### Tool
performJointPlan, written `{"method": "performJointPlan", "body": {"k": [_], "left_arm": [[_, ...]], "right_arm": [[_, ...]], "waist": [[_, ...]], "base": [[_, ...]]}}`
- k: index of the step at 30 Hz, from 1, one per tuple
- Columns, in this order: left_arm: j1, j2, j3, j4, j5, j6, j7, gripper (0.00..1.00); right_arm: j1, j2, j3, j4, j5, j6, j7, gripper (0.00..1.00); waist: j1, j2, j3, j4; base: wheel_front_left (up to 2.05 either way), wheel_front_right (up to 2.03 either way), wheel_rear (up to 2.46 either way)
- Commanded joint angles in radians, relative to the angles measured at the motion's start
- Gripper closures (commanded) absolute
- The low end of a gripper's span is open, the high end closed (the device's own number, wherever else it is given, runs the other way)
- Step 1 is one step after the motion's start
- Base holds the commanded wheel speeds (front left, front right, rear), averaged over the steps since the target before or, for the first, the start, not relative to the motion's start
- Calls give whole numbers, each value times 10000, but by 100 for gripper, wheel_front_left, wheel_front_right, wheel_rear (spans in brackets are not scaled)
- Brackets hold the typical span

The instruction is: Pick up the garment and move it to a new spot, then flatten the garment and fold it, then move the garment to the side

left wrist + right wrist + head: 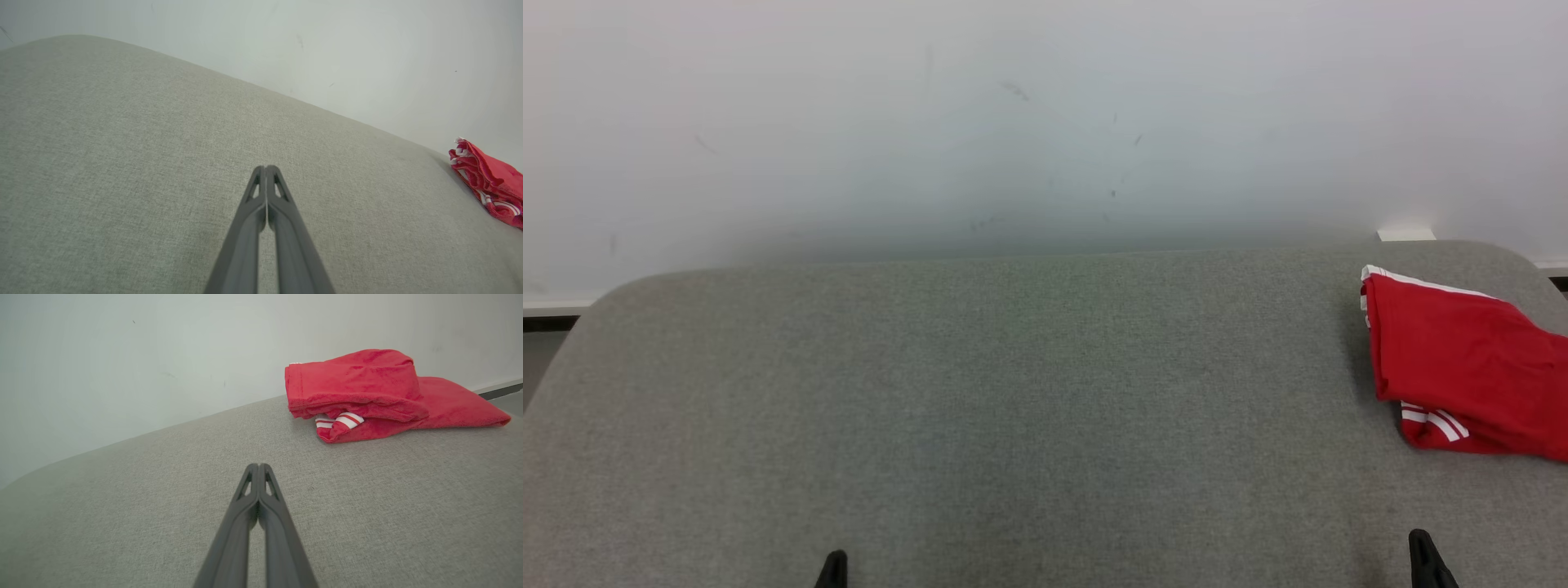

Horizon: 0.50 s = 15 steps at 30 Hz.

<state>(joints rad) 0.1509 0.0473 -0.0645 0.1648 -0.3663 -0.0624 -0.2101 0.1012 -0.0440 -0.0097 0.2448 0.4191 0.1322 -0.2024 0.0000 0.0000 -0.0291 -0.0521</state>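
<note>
While left pincer [266,168] and right pincer [258,466] sit pressed together, the fleecy red garment [359,381] lies folded.

The left gripper [266,168] and right gripper [258,465] each have two long, matte dark-grey fingers [241,237], tapering to rounded tips, with a slim triangular cut-out near each tip; possibly moulded plastic.

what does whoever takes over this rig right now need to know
Left tool: shut, empty, over the bare grey fabric surface.
Right tool: shut, empty, short of the garment, not touching it.
Red garment with white stripes: folded in layers, lying at the surface's right end near the wall.
Done: folding and moving aside look finished.
To do: likely nothing; perhaps check the fold.
</note>
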Motion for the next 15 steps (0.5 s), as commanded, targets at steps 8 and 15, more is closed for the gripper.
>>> {"method": "performJointPlan", "body": {"k": [8,15], "left_arm": [[-567,126,217,-10,-1838,-98,377,100],[-759,158,316,57,-2835,-150,597,100]], "right_arm": [[-548,-157,-118,-100,1736,-5,367,100],[-703,-184,-158,-90,2691,-6,583,100]], "waist": [[0,0,23,41],[0,0,38,69]], "base": [[0,0,0],[0,0,0]]}}
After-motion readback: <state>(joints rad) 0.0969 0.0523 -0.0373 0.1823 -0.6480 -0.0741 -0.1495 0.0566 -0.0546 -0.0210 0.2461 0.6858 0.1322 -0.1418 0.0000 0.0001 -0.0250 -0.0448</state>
